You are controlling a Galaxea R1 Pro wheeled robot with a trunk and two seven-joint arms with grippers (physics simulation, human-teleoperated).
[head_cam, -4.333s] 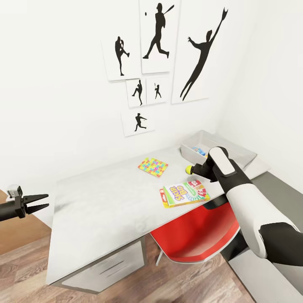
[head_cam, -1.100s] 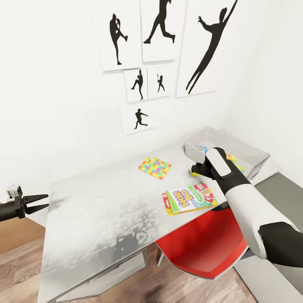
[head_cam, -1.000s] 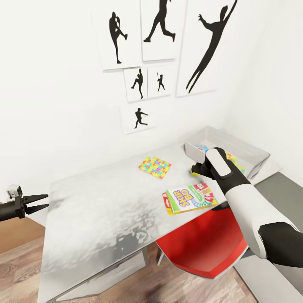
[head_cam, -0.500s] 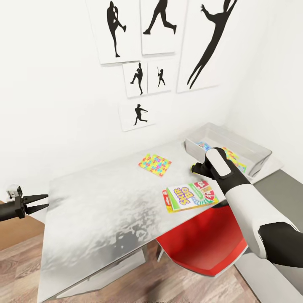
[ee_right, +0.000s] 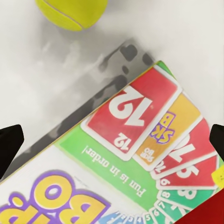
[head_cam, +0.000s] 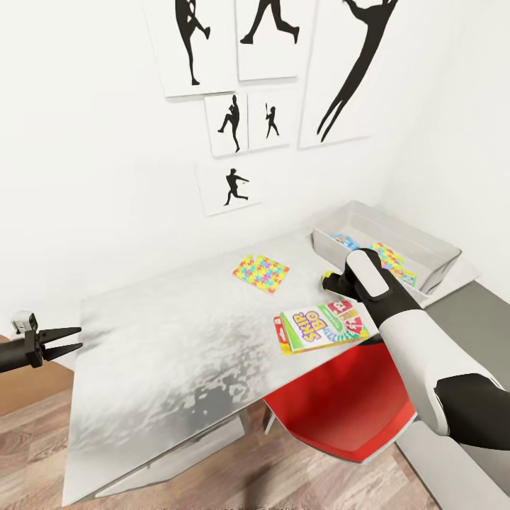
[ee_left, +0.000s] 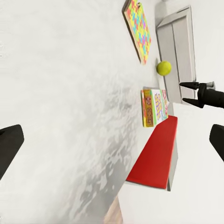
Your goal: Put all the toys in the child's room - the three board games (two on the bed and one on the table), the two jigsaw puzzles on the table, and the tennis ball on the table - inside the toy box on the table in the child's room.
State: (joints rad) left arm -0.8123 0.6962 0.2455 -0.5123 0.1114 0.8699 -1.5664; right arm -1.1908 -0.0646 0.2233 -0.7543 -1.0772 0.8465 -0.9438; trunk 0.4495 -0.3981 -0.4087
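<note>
On the table (head_cam: 163,333) lie a mosaic jigsaw puzzle (head_cam: 261,273) and the Skip-Bo board game (head_cam: 320,326). The grey toy box (head_cam: 327,248) at the far right end holds a small blue box (head_cam: 345,241) and another mosaic puzzle (head_cam: 394,263). My right gripper (ee_right: 112,142) hangs open above the Skip-Bo box (ee_right: 126,163), with the tennis ball (ee_right: 72,11) just beyond it. In the head view my right forearm mostly hides the ball (head_cam: 328,275). The left wrist view shows the ball (ee_left: 164,68), the Skip-Bo box (ee_left: 155,107) and the right gripper (ee_left: 189,93) with spread fingers. My left gripper (head_cam: 67,341) is open, off the table's left end.
A red chair (head_cam: 340,404) is tucked under the table's near edge below the Skip-Bo box. A lower dark grey unit (head_cam: 467,319) adjoins the table at the right. White walls with black sports silhouettes (head_cam: 234,120) close in the back and right.
The whole view has shifted: the wall pictures sit higher and more of the toy box's inside shows. Both arms keep their places in the picture, and the toys on the table have not moved.
</note>
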